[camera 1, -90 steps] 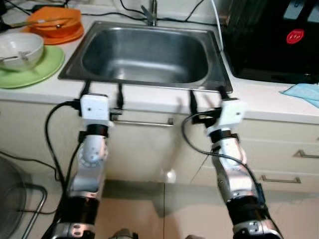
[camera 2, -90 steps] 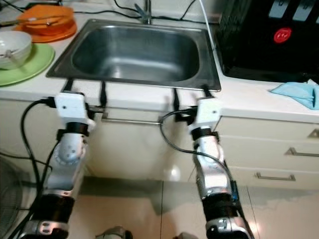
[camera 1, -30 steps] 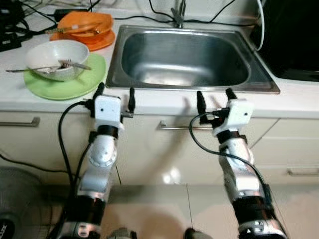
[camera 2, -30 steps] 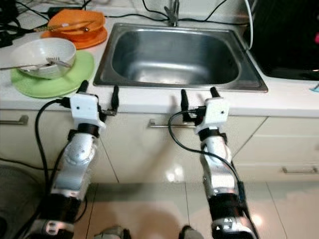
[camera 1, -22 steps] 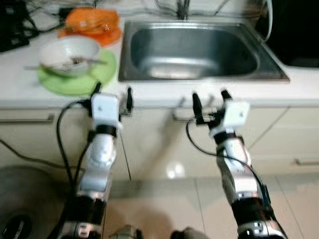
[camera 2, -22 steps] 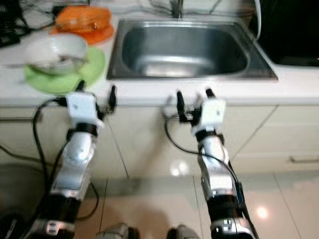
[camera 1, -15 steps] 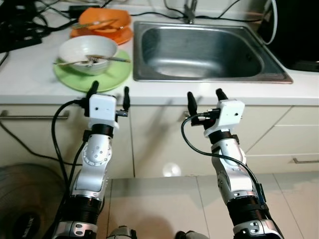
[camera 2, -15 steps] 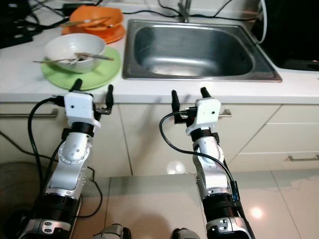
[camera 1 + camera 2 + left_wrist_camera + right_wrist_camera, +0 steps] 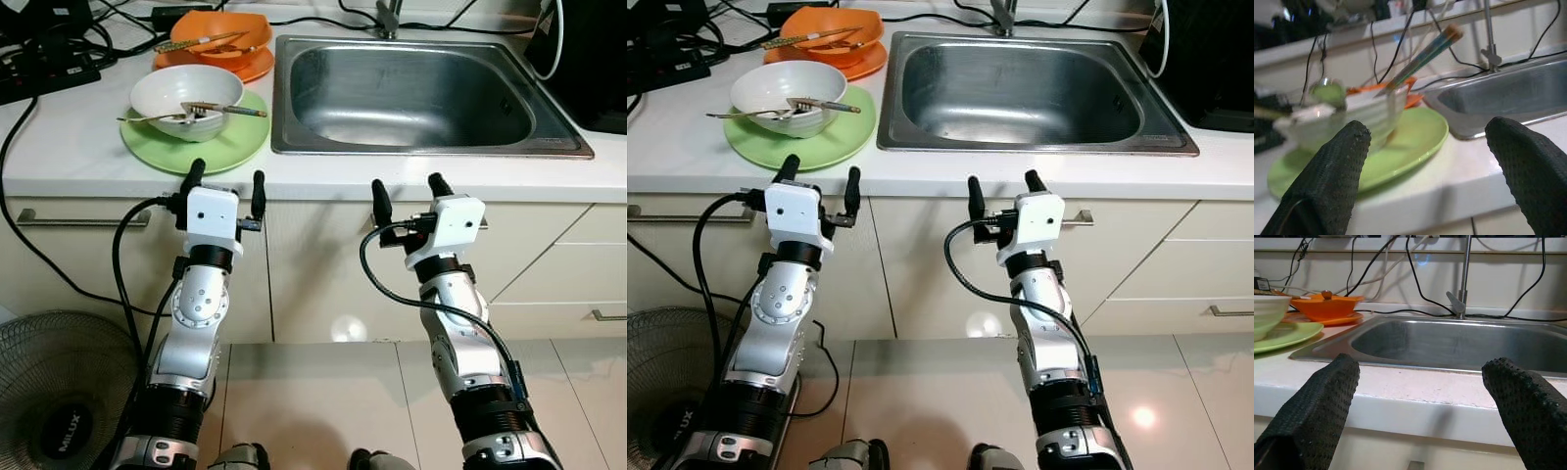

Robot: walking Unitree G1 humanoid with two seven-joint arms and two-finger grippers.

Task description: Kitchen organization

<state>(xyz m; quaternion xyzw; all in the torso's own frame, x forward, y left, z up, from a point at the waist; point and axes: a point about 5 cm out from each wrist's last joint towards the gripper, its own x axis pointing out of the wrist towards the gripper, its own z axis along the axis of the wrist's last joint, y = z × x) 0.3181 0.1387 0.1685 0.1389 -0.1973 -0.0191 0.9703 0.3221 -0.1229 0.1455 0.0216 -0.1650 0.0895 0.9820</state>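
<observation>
Both claws hang empty with fingers apart at the tabletop [image 9: 88, 147] edge, the left claw [image 9: 224, 186] near the green plate [image 9: 231, 143], the right claw [image 9: 406, 196] before the sink [image 9: 411, 93]. A white bowl [image 9: 186, 93] with cutlery sits on the plate, an orange dish [image 9: 216, 44] behind it

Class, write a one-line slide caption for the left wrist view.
Open left gripper faces a white bowl holding cutlery on a green plate, beside the sink.

floor fan [image 9: 54, 411], black cables [image 9: 59, 59], cabinet handle [image 9: 78, 217]
</observation>
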